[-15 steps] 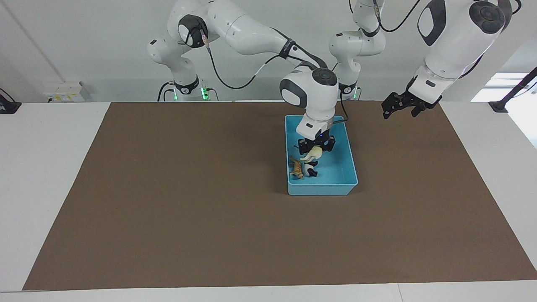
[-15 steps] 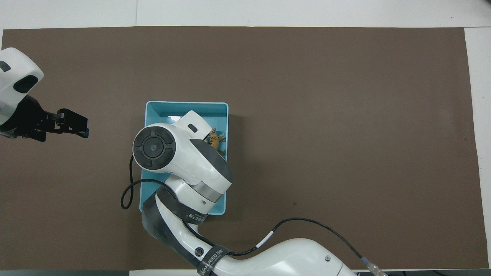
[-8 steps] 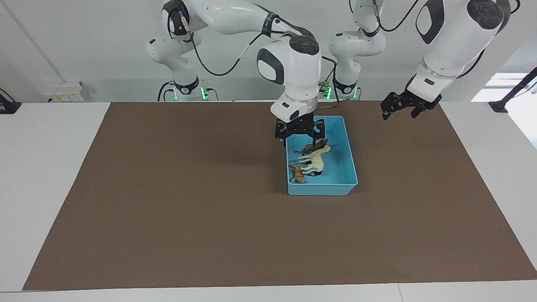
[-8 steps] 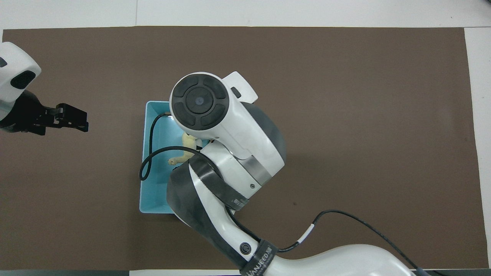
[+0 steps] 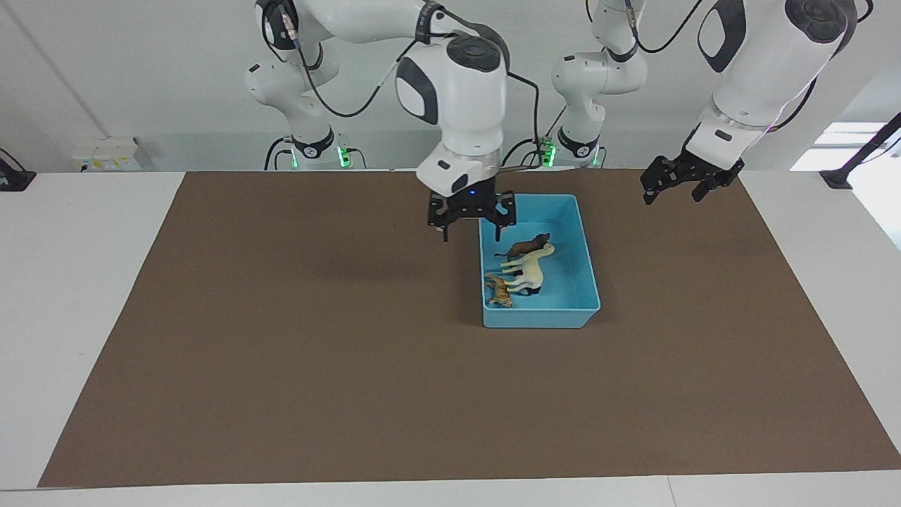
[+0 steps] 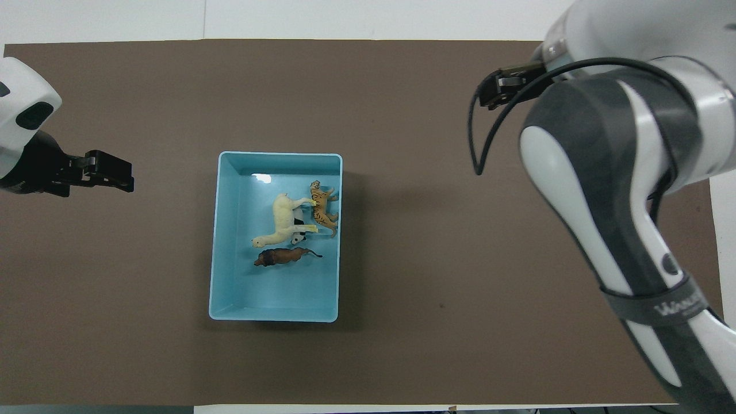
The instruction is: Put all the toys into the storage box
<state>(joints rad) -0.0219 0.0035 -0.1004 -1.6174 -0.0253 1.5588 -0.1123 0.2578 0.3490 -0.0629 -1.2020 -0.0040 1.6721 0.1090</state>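
1. The light blue storage box (image 5: pixel 587 271) is seen on the brown mat (image 5: pixel 281 352), toward the left arm's end and nearer the mat's robot-side edge than its outer edge.
2. All four toys are shown inside the box in the overhead view: the cream horse (image 6: pixel 282 221) in the middle, the tiger (image 6: pixel 324 209) against the wall toward the right arm's end, and the brown lion (image 6: pixel 284 256) nearer the robots than the horse.
3. The panda (image 6: pixel 297 230) is made out only in the overhead view, as black-and-white patches under the horse's belly; in the facing view only a dark patch by the horse's legs is seen.
4. In the facing view the horse is seen lying on its side, the lion just beside it and the tiger at its feet.
5. The right gripper (image 5: pixel 471 222) is seen in the facing view raised over the mat, clear of the box toward the right arm's end, fingers spread and nothing between them.
6. In the overhead view only a small dark part of that gripper shows past the large arm, which is cut off by the frame.
7. The left gripper (image 5: pixel 676 184) is held in the air over the mat's side toward the left arm's end, jaws apart and empty; the arm waits.
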